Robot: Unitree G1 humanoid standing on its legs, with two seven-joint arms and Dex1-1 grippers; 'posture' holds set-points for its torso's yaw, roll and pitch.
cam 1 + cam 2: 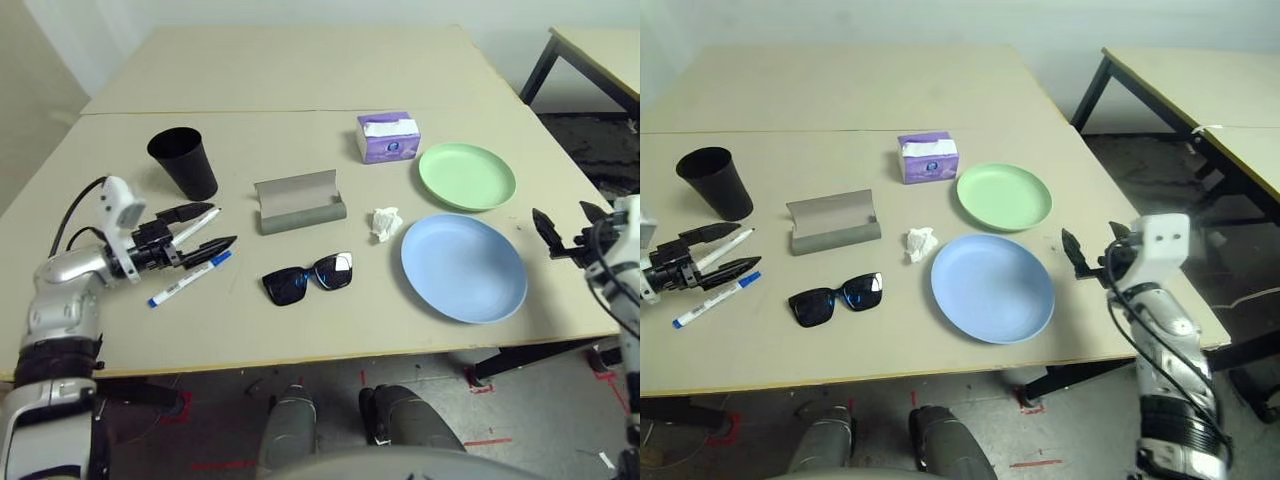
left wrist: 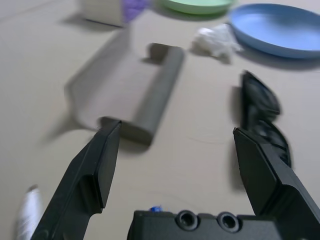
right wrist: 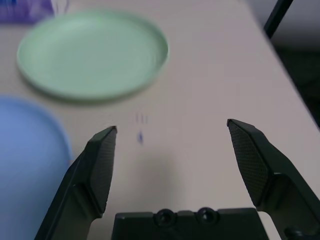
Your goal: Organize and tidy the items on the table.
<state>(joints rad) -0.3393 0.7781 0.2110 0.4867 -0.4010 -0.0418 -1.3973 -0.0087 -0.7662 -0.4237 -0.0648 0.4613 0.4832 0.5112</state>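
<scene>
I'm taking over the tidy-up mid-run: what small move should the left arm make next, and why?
Probably lower the left gripper onto the blue-capped marker and close on it. Its jaws stand open and empty right above the two markers, the nearest loose items, and the black cup stands upright close behind as a likely holder. The right gripper, also open, hovers to the right of the blue plate.

Left pincer [image 1: 200,230] covers part of plain white marker [image 1: 207,214] and cap end of blue-capped marker [image 1: 190,277]. Print on tissue box [image 1: 389,137] too small to read. Left wrist view: glasses case [image 2: 131,95] and sunglasses [image 2: 263,116] blurred. Right wrist view: blue plate [image 3: 27,165] cut by edge, green plate [image 3: 93,53] blurred.
</scene>
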